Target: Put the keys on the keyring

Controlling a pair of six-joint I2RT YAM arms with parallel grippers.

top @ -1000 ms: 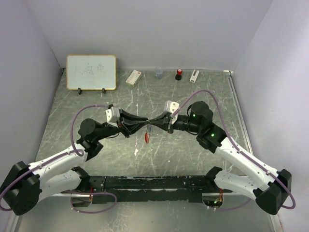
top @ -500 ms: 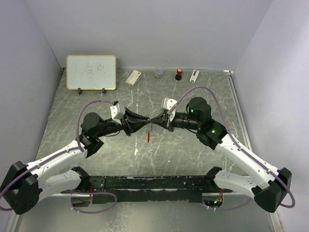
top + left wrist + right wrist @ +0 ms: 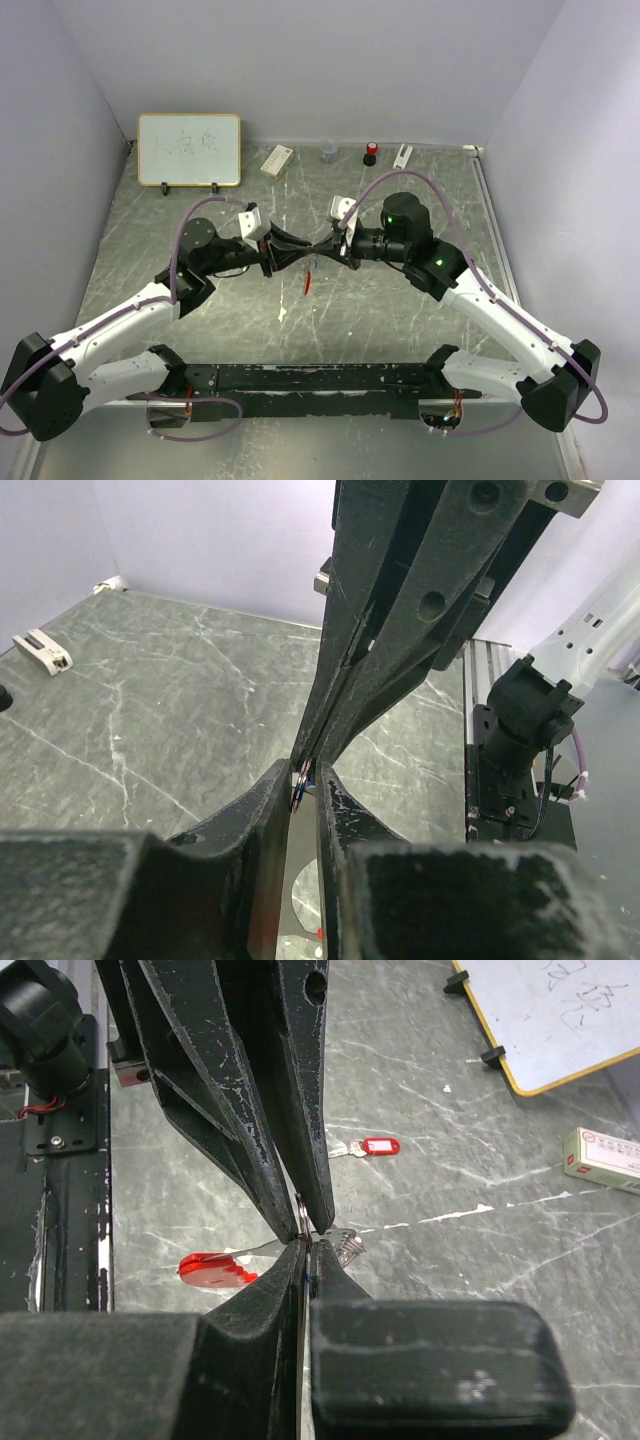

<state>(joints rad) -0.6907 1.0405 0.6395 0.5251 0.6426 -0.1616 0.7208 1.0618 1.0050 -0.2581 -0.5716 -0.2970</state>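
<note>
The left gripper [image 3: 302,775] and the right gripper [image 3: 305,1250] are pictured tip to tip above the middle of a grey, marbled tabletop [image 3: 480,1240], partway through threading keys onto a keyring. The keyring [image 3: 345,1244], a small tangle of thin grey metal rings, is held off the tabletop at the point where the two tips meet. Its glossy red oblong fob [image 3: 213,1268] is seen dangling from it on a flat silver strip.

The right gripper's jaws are pressed tightly together. The silver strip runs straight into their tips, so the keyring is judged to be pinched there. The left gripper's jaws are set a narrow slit apart, with a thin dark sliver lodged between them. Whether that sliver is the ring's wire or the blue key, and whether it is firmly gripped, cannot be told from so close and dark a view.

Little of the job can be counted as finished. The red key [image 3: 375,1146], a tiny silver blade with a flat red plastic head, is seen lying on the tabletop, well apart from the ring, and has plainly not been threaded. The blue key cannot be picked out with confidence, so its threading is taken to be the step in hand. Both pairs of jaws are matt black, scuffed and tapered to fine points.
</note>
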